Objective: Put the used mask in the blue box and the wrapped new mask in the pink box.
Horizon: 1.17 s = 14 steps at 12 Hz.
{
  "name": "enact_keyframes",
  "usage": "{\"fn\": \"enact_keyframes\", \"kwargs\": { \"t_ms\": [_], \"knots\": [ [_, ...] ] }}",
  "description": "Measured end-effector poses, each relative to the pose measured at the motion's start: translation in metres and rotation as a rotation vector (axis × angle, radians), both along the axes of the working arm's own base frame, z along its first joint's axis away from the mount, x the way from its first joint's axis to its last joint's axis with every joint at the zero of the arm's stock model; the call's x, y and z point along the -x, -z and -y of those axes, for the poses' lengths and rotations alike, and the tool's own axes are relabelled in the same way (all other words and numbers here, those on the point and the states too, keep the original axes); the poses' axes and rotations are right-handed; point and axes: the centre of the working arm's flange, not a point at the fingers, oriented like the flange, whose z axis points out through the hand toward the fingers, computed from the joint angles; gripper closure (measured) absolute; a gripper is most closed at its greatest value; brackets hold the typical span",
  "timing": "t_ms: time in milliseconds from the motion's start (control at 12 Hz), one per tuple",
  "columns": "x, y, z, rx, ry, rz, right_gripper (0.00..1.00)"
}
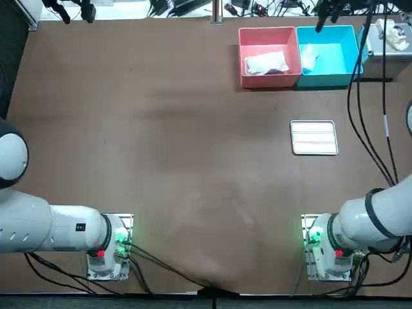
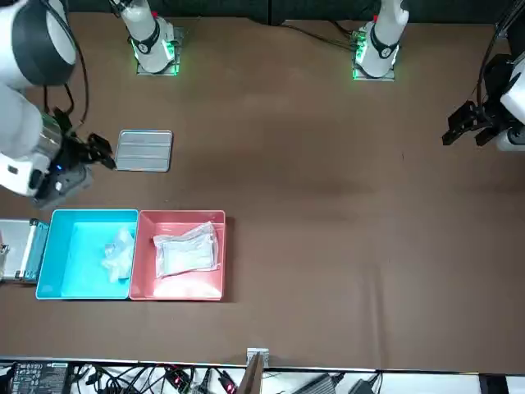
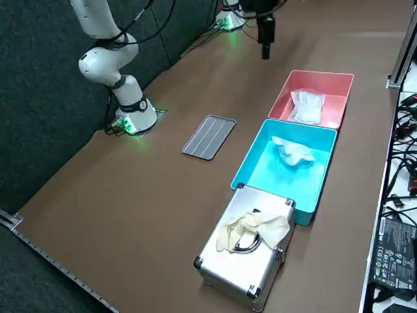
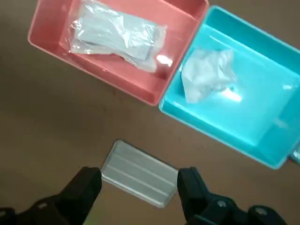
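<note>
Above the table (image 1: 161,129), over its right half, the gripper (image 4: 138,172) hangs wide open and empty.
Below it lies a ribbed metal tray (image 1: 313,138); farther off, side by side and touching, the pink box (image 1: 267,31) holds the wrapped mask (image 1: 266,63) and the blue box (image 1: 338,61) holds the crumpled used mask (image 1: 309,56).

The crumpled white mask (image 4: 206,75) lay in the blue box (image 4: 262,122), the wrapped mask (image 4: 117,35) flat in the adjoining pink box (image 4: 54,35).

Two boxes (image 1: 243,51) (image 1: 335,61), two masks (image 1: 266,62) (image 1: 309,56), one metal plate (image 1: 314,138), one case (image 3: 267,207).
</note>
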Motion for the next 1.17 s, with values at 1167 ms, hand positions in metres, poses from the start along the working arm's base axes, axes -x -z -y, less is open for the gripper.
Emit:
{"fn": "enact_keyframes", "kwargs": {
  "t_ms": [1167],
  "knots": [
    [0.082, -0.085, 0.052, 0.091, 0.372, -0.002, 0.0]
  ]
}}
